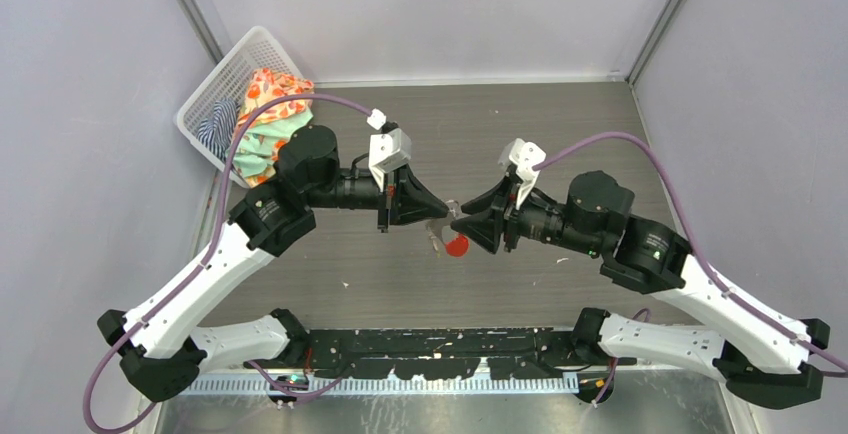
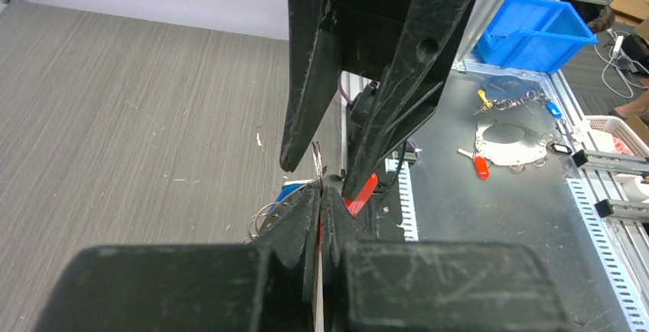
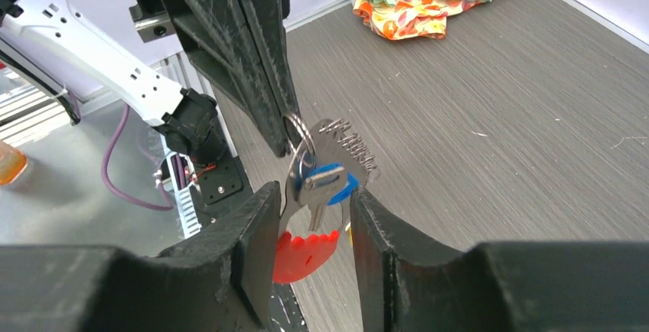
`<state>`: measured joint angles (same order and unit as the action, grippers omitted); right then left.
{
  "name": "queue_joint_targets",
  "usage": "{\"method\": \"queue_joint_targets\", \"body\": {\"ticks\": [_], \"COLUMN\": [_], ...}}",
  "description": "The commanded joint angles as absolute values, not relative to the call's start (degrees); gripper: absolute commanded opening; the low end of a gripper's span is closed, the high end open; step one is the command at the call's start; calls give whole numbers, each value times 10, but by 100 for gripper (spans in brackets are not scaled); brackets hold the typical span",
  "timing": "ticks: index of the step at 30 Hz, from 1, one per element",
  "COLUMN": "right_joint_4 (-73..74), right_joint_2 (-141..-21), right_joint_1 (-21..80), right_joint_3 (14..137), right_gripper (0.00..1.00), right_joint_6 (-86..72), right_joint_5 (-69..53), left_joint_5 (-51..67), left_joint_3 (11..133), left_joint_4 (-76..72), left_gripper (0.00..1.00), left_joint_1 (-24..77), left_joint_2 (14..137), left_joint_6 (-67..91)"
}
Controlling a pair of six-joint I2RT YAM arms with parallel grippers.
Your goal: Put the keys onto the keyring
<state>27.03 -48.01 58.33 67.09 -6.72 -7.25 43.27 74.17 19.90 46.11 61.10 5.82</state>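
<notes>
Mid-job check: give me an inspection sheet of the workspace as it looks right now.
Surface: grey wood-grain table, a few pale specks.
Job's things: keyring hangs from the left gripper, red tag lowest; blue-headed key hangs in the bunch; other key not clearly seen.
Clutter: white basket of cloths, back left corner.
Grippers: left gripper shut on the keyring; right gripper open, fingers either side of the bunch.
Cables: purple cable arcs over each arm, clear of the keys.
Surroundings: grey walls; blue bin on the bench beyond.
</notes>
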Motion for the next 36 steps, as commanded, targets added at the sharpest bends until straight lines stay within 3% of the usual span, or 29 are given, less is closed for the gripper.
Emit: {"method": "queue_joint_targets", "body": {"ticks": [1, 8, 16, 19, 24, 30, 33, 34, 36], "right_joint_4": [197, 165, 178, 151, 144, 177, 192, 192, 183], "right_joint_2": [-490, -489, -471, -456, -430, -405, -412, -416, -424], "right_joint_1": [584, 584, 584, 584, 584, 584, 584, 585, 585], "right_joint_3": [668, 655, 681, 669, 651, 604, 587, 583, 575], "right_gripper": [41, 18, 11, 28, 31, 59, 83, 95, 100], "right_joint_6": [-75, -85, -93, -104, -115, -152, -172, -177, -188], "right_joint_5": [-61, -74, -78, -74, -55, -56, -50, -45, -37], "left_joint_5": [454, 455, 457, 458, 453, 410, 370, 355, 328], "left_joint_3": [744, 737, 719, 713, 715, 723, 726, 725, 722], "left_joint_4": [154, 154, 157, 162, 168, 157, 150, 149, 148], "left_gripper": [0, 0, 0, 0, 0, 0, 0, 0, 0], "left_joint_1": [459, 458, 458, 459, 458, 457, 456, 456, 455], "left_joint_2": [596, 591, 583, 580, 577, 580, 584, 586, 587], "left_joint_6": [69, 68, 44, 37, 35, 46, 53, 55, 57]}}
